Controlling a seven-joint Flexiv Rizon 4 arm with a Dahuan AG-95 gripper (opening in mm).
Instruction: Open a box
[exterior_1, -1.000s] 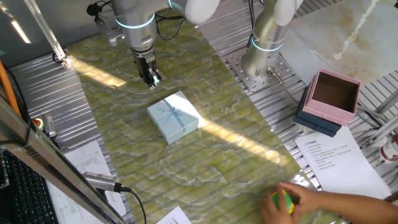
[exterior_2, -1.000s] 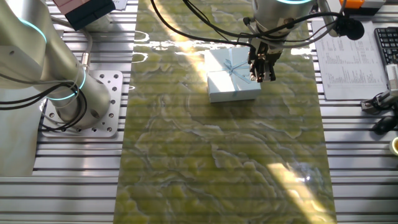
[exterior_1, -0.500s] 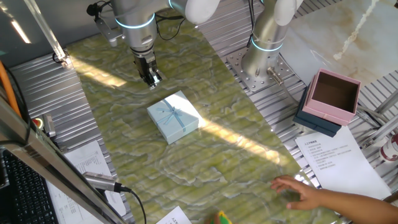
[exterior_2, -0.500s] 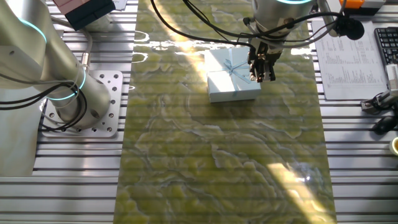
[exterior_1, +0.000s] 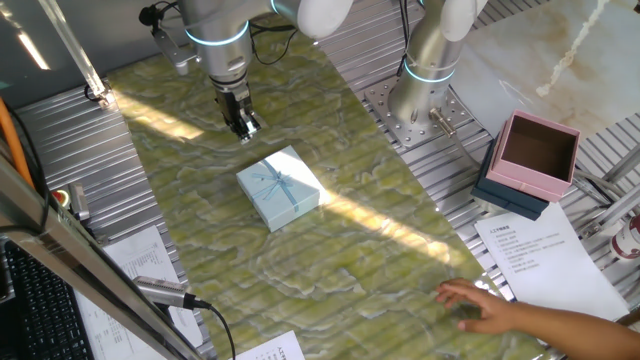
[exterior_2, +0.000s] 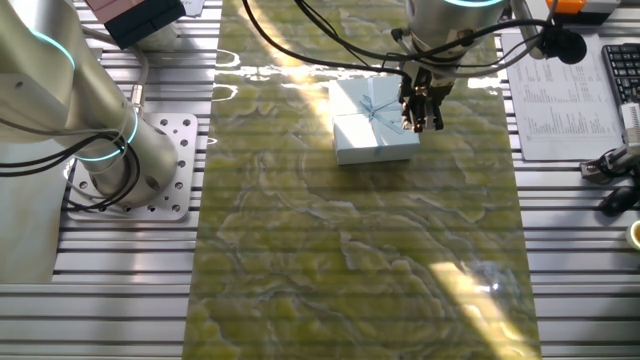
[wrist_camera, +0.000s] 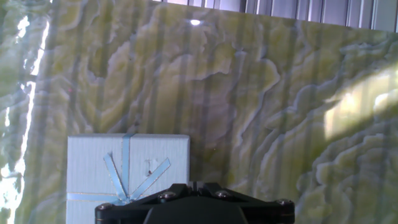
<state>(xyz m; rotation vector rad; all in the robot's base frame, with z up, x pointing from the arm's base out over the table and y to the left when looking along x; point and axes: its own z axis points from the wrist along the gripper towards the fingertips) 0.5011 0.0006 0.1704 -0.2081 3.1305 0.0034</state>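
The pale blue box (exterior_1: 279, 187) lies shut on the green marbled mat, its lid crossed by a thin blue ribbon with a bow. It also shows in the other fixed view (exterior_2: 373, 120) and at the lower left of the hand view (wrist_camera: 127, 174). My gripper (exterior_1: 245, 126) hangs above the mat just beyond the box's far side, apart from it, with the fingers together and empty. In the other fixed view the gripper (exterior_2: 422, 118) overlaps the box's right edge. In the hand view the gripper (wrist_camera: 194, 185) has its jaws closed together.
An open pink box on a dark blue base (exterior_1: 538, 155) stands at the right, off the mat. A second arm's base (exterior_1: 425, 80) is bolted at the back. A person's hand (exterior_1: 480, 308) rests at the mat's near right corner. Papers lie near the front edges.
The person's hand at the near right held a yellow-green object one second ago; it is now empty and the object is gone. The arm and the box have not moved.
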